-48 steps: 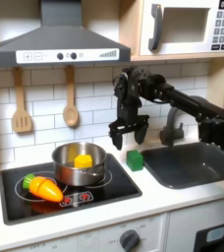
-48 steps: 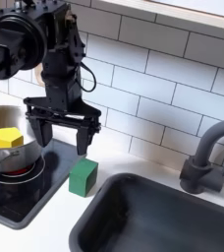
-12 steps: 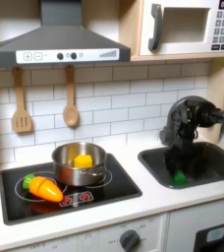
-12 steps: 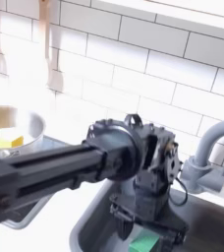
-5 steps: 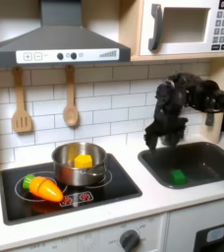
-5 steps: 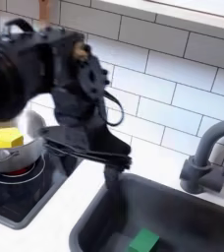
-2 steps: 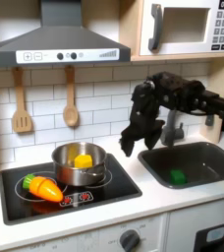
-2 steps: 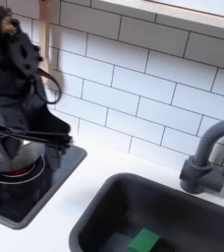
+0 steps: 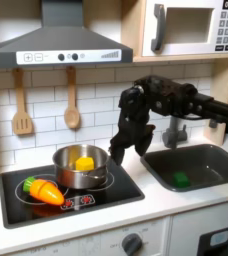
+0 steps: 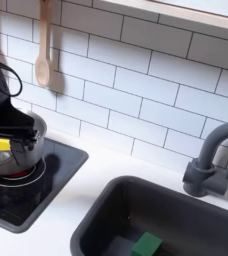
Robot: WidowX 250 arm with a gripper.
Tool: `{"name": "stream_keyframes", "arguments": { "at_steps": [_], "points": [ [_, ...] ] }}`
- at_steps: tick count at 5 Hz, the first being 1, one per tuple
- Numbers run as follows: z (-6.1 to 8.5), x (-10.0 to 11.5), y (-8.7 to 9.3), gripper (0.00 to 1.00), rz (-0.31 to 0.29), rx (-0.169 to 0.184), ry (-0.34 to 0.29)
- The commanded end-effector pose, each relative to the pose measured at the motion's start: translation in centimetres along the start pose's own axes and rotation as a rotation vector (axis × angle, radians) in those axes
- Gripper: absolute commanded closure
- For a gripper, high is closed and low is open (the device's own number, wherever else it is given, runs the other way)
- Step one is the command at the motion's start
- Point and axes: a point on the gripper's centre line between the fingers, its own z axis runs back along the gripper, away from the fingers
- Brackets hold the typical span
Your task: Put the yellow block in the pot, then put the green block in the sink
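Toy kitchen, carrot beside pot, gripper jaws open, green block in sink.

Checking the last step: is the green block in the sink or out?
In. The green block lies on the sink floor, apart from the hand.

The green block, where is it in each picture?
First exterior view: the green block lies on the floor of the sink, toward the first exterior view's right.
Second exterior view: the green block sits at the bottom edge, inside the sink.
Shared landmark: the grey faucet standing behind the sink.
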Motion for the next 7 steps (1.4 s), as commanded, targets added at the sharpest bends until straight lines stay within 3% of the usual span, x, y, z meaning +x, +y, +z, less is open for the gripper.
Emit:
{"name": "stream_keyframes", "arguments": {
  "at_steps": [1, 3, 4, 5, 6, 7],
  "points": [
    [0.0, 0.0, 0.0, 0.00, 0.002, -0.001, 0.000],
    [0.0, 0.0, 0.0, 0.00, -0.002, 0.000, 0.000],
    [-0.6, 0.1, 0.1, 0.00, -0.013, -0.039, -0.015],
    [-0.3, 1.5, 1.1, 0.00, -0.024, -0.032, -0.063],
    [-1.5, 2.7, 3.4, 0.00, -0.048, -0.038, -0.095],
    [-2.0, 3.8, 4.5, 0.00, -0.063, -0.042, -0.142]
  ]
}}
